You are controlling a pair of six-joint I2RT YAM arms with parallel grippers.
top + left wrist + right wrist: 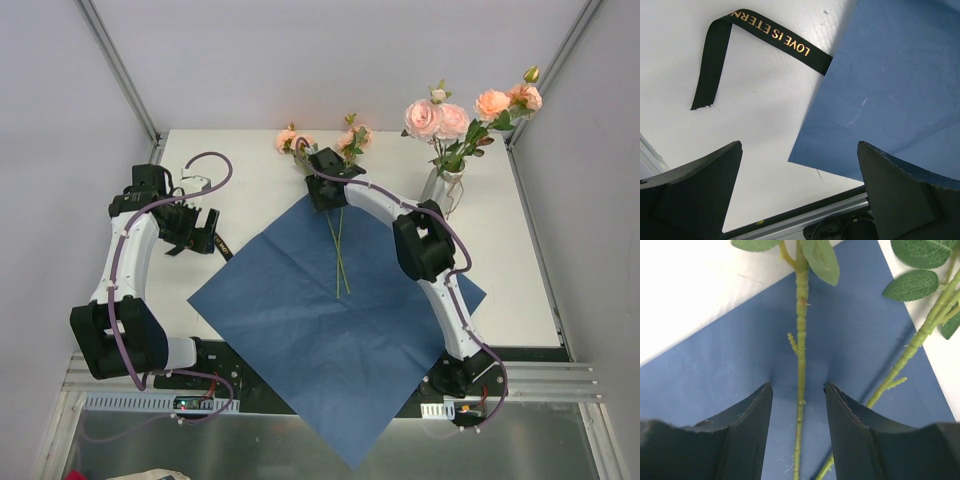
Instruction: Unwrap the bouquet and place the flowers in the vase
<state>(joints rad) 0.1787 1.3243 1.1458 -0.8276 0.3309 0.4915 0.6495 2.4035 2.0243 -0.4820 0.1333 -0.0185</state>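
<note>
The blue paper (340, 330) lies unwrapped and flat on the white table. Two peach-pink flowers (355, 138) lie across its far corner, stems (340, 250) pointing toward me. My right gripper (325, 190) is down over them. In the right wrist view its jaws (799, 387) straddle one green stem (801, 340), with a gap on each side; a second stem (910, 352) runs past to the right. The vase (443, 187) stands at the back right with several roses (450, 118) in it. My left gripper (205, 232) (800, 145) hangs wide open and empty at the left.
The black ribbon (772, 35) with gold lettering lies loose on the table (755, 110) by the paper's left edge (890, 85). The paper's near corner overhangs the table's front rail (330, 400). Frame posts (120, 70) stand at both back corners.
</note>
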